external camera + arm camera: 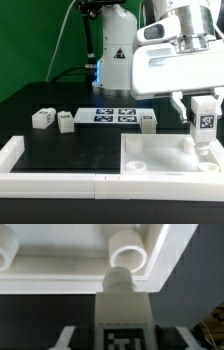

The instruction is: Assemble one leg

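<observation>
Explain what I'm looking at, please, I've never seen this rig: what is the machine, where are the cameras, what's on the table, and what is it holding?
The white machine is a single robot arm ending in a two-finger gripper. One picture comes from a camera standing off the arm. The other comes from a camera on its wrist, looking along the fingers. The gripper is shut on one leg, a small white peg with a square tag, held over the large white panel. In the wrist view its tip points at a round corner socket; I cannot tell whether they touch. On the black table lie three loose legs and the flat marker board, which is part of the rig.
</observation>
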`<state>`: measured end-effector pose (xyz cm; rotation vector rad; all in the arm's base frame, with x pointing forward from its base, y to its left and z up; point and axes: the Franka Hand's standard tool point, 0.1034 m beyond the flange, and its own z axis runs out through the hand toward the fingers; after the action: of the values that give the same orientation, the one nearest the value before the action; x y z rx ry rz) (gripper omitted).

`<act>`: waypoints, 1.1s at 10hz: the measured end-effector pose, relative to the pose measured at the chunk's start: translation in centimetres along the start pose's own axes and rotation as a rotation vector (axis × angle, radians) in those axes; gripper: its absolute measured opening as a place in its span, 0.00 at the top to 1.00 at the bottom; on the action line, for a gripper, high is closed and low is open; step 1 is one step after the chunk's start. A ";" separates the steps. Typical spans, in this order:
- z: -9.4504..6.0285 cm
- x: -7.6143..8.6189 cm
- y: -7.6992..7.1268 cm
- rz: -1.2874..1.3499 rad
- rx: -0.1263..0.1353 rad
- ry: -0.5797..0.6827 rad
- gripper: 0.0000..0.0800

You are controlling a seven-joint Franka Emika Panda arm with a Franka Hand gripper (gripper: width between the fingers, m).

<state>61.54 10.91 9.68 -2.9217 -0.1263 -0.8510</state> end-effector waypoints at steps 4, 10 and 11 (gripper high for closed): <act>1.4 -0.5 -0.2 0.002 0.003 -0.012 0.64; 2.4 -1.0 -0.4 0.000 0.004 -0.011 0.64; 2.9 -1.3 -0.4 0.001 0.005 -0.017 0.64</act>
<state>61.88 11.61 6.56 -2.9245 -0.1283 -0.8250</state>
